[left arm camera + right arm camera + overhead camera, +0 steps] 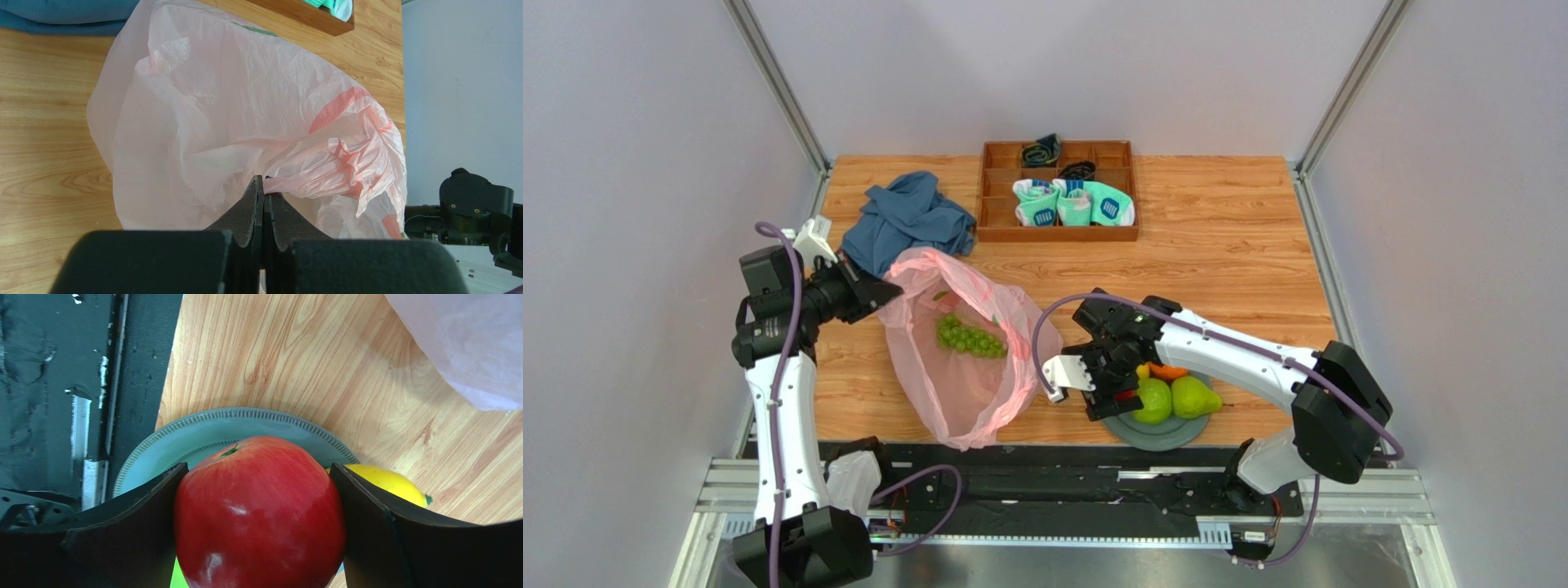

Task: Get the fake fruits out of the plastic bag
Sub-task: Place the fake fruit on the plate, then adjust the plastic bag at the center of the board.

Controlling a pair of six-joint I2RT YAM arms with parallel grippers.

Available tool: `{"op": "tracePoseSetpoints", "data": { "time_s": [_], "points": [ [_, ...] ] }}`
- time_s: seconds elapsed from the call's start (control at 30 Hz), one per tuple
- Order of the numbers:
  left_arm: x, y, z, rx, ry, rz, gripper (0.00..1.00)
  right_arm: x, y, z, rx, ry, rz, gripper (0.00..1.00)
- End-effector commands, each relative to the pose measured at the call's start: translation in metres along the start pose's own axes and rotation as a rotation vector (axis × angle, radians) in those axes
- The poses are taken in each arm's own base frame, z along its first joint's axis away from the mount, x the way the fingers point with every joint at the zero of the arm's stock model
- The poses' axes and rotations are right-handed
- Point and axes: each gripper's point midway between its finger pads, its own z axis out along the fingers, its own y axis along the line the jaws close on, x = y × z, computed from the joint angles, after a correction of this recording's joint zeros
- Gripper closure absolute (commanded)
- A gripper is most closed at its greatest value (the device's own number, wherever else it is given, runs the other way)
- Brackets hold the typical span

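Note:
The pink plastic bag (959, 355) lies left of centre, with green grapes (970, 338) showing through it. My left gripper (879, 294) is shut on a twisted fold of the bag (245, 122) at its far left corner; in the left wrist view the gripper (264, 195) has its jaws pressed together. My right gripper (1112, 382) is shut on a red apple (261, 511) over the grey plate (184, 444). A green apple (1154, 401), a green pear (1194, 397) and an orange fruit (1167, 371) sit on the plate (1161, 435). A yellow lemon (380, 484) lies beside the red apple.
A blue cloth (906, 218) lies at the back left. A wooden tray (1058, 190) with teal-and-white socks (1075, 202) stands at the back centre. The black table edge rail (1038, 472) runs along the near side.

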Motion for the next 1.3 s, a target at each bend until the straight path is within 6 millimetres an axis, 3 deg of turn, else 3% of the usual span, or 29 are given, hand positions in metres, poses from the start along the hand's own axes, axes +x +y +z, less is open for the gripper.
{"op": "tracePoseSetpoints", "data": {
  "time_s": [0.0,0.17,0.2,0.47,0.57,0.63,0.8,0.83,0.9,0.93,0.97,1.0,1.03,1.07,1.13,1.2,1.27],
  "points": [
    [-0.008,-0.008,-0.006,0.017,-0.023,0.030,1.00,0.005,-0.008,0.007,0.024,0.026,-0.081,0.22],
    [-0.011,-0.008,-0.006,0.012,-0.028,0.037,1.00,0.018,-0.002,0.016,-0.005,0.073,-0.072,0.14],
    [-0.012,-0.009,-0.007,0.011,-0.030,0.041,1.00,0.018,-0.002,0.016,-0.004,0.076,-0.070,0.00],
    [-0.013,-0.007,-0.005,0.011,-0.028,0.034,1.00,0.003,-0.006,0.004,0.003,0.030,-0.050,0.00],
    [-0.011,-0.008,-0.005,0.017,-0.024,0.034,1.00,-0.010,-0.003,-0.015,-0.001,-0.010,-0.046,0.00],
    [-0.009,-0.009,-0.006,0.018,-0.018,0.036,1.00,-0.023,-0.003,-0.038,0.012,-0.040,-0.050,0.00],
    [0.012,-0.003,-0.006,0.015,0.028,-0.006,1.00,-0.084,-0.017,-0.119,0.177,-0.256,-0.048,0.00],
    [0.017,-0.001,-0.005,0.016,0.037,-0.022,1.00,-0.105,-0.028,-0.146,0.247,-0.318,-0.063,0.00],
    [0.029,0.002,-0.002,0.028,0.058,-0.063,1.00,-0.133,-0.051,-0.176,0.352,-0.420,-0.003,0.00],
    [0.031,0.002,-0.002,0.034,0.060,-0.069,1.00,-0.146,-0.064,-0.181,0.372,-0.457,0.029,0.00],
    [0.033,0.002,-0.001,0.038,0.058,-0.074,1.00,-0.171,-0.075,-0.209,0.414,-0.546,0.018,0.04],
    [0.037,0.005,0.000,0.036,0.063,-0.087,1.00,-0.190,-0.086,-0.222,0.438,-0.613,0.011,0.08],
    [0.038,0.005,0.001,0.034,0.063,-0.088,1.00,-0.203,-0.098,-0.212,0.398,-0.643,0.077,0.11],
    [0.036,0.005,0.000,0.034,0.055,-0.086,1.00,-0.225,-0.100,-0.225,0.393,-0.710,0.060,0.18],
    [0.033,0.002,0.000,0.043,0.049,-0.087,1.00,-0.249,-0.112,-0.216,0.369,-0.758,0.081,0.24],
    [0.025,-0.003,-0.003,0.044,0.026,-0.080,1.00,-0.268,-0.110,-0.178,0.289,-0.729,0.053,0.30],
    [0.019,-0.010,-0.007,0.048,0.013,-0.067,1.00,-0.278,-0.099,-0.142,0.210,-0.695,0.026,0.44]
  ]
}}
